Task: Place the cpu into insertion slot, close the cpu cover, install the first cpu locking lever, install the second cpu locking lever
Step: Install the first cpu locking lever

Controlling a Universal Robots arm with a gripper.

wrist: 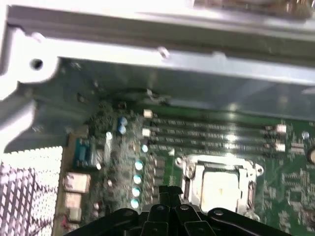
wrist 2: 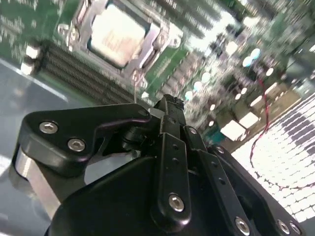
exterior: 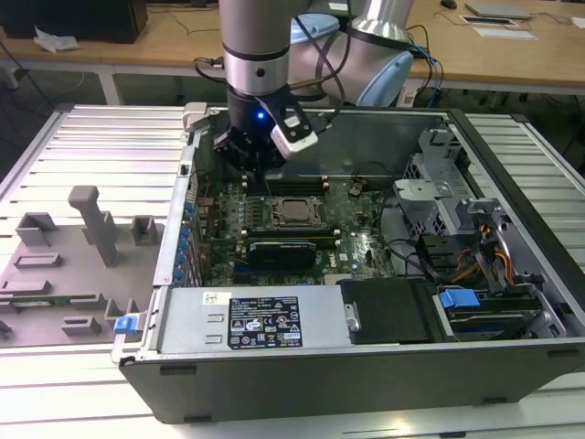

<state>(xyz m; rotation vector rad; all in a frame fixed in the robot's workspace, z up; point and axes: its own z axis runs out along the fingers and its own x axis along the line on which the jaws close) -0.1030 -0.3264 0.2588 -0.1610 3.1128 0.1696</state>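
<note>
The case (exterior: 384, 366) lies open on a white slatted table (exterior: 91, 137). A grey tray (exterior: 55, 274) of upright blocks lies just beside it, at the exterior view's left. Wooden desks (exterior: 174, 41) run across the room behind.

Inside, the green board (exterior: 366, 245) carries a long black card (exterior: 283, 249). The slot (exterior: 279, 211) lies just beyond that card. The cpu (wrist 2: 118, 33) sits in the slot, its pale top facing up. The cover (wrist 2: 152, 48) lies flat around it, framing the chip.

The gripper (wrist 2: 170, 104) hangs over the board near the slot, toward the exterior view's left and touching neither cpu nor cover. In both wrist views its jaws meet at the tips with nothing between them. Rows of memory slots (wrist: 211, 135) run just beside the slot.
</note>
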